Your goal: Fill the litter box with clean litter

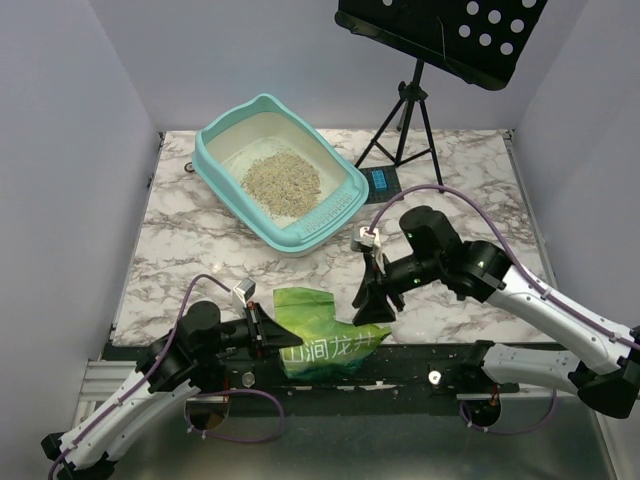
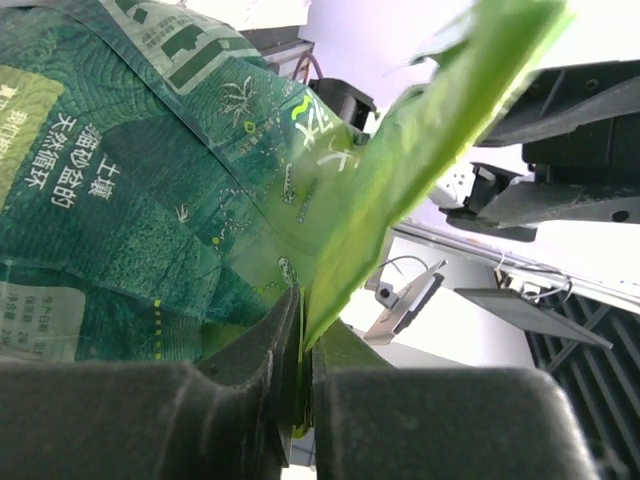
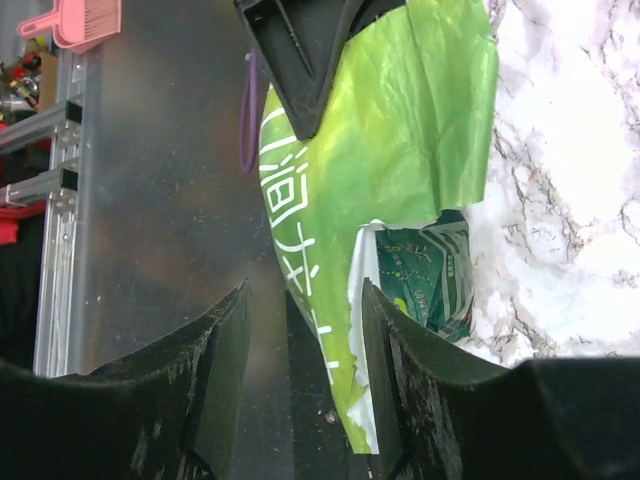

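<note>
The green bag (image 1: 322, 335) blocks the middle of the near edge. Behind it the marble table (image 1: 190, 250) leaves a wide passage to the litter box (image 1: 325, 222); a tripod (image 1: 412, 92) and its black plate (image 1: 450, 35) crowd the back right.

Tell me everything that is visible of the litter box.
The litter box is a light-teal plastic tray with rounded corners, a high rim, a cream-white inside and a slotted near edge. It sits flat, turned diagonally, at the far side of the marble table, left of centre. A loose pile of beige-grey litter lies in its middle. Nothing else touches it.
</note>
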### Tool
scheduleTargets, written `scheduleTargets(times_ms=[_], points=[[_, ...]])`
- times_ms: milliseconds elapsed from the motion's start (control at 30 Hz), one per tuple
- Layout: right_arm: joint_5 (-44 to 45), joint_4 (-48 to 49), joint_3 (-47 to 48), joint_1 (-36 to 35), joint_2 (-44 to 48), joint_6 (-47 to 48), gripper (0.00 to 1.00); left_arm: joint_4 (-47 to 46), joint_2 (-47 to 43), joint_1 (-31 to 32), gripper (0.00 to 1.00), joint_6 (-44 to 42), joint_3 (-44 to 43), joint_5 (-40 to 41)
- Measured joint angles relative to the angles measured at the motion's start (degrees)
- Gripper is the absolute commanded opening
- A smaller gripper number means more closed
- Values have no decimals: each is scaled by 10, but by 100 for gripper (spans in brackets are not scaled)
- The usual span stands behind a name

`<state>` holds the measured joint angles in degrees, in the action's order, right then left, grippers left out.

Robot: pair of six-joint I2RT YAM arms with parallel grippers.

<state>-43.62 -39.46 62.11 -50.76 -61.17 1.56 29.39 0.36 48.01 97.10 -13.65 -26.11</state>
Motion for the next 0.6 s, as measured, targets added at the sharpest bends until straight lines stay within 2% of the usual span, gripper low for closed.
scheduleTargets(times_ms=[100,200,600], points=[[5,10,-3,-3,-6,-1,56,-3,0,0,35,-19,-1,8],[5,25,-17,-11,0,-5,56,-16,0,0,41,-31,-2,15],[10,71,-76,-15,54,-37,56,-124,12,0,42,-42,31,8]])
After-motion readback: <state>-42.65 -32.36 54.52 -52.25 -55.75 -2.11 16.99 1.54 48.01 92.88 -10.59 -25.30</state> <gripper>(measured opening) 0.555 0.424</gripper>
